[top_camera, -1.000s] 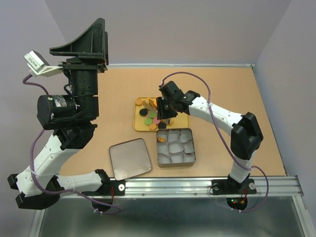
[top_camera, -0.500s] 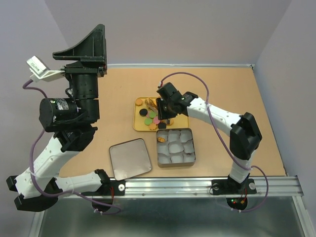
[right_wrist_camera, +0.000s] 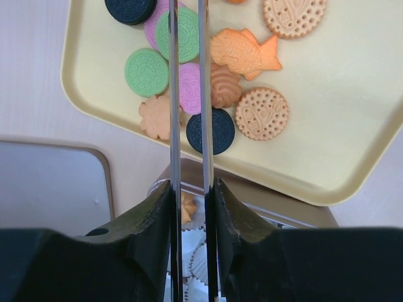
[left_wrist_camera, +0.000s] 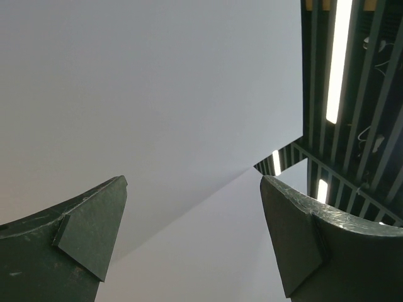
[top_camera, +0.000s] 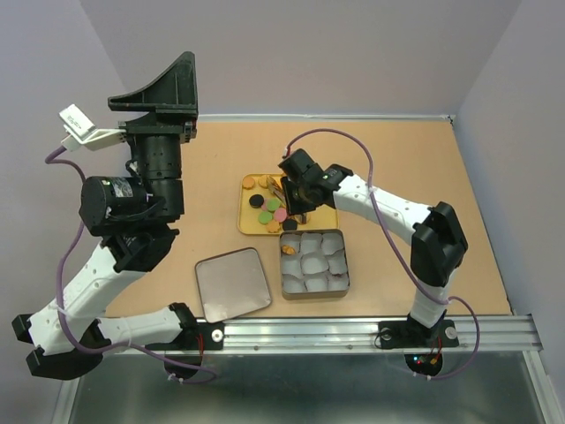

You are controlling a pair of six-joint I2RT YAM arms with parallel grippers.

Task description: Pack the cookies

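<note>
Well, start with the table (top_camera: 424,177): everything you're working with sits near its middle. Your left arm (top_camera: 115,256) is reared up high at the left edge, and the left gripper (left_wrist_camera: 192,182) points at the ceiling, jaws spread wide with nothing between them. Your right arm (top_camera: 388,208) reaches in over the yellow tray (top_camera: 247,225), with the right gripper (top_camera: 296,200) low above it. From the right wrist view its fingers (right_wrist_camera: 172,94) are drawn nearly together, leaving only a narrow slit; you cannot tell whether they pinch anything.

The lid (top_camera: 231,283) lies flat at the near left. Beside it sits the square tin (top_camera: 346,265), lined with white paper cups (top_camera: 311,263). One orange cookie (top_camera: 288,251) shows in its far-left cup.

The rest of the cookies (top_camera: 269,209) lie on the tray. A pink one (right_wrist_camera: 189,88) shows through the slit, a black one (right_wrist_camera: 210,131) touches it, a green one (right_wrist_camera: 146,72) sits left, and a fish-shaped orange one (right_wrist_camera: 245,53) sits right.
</note>
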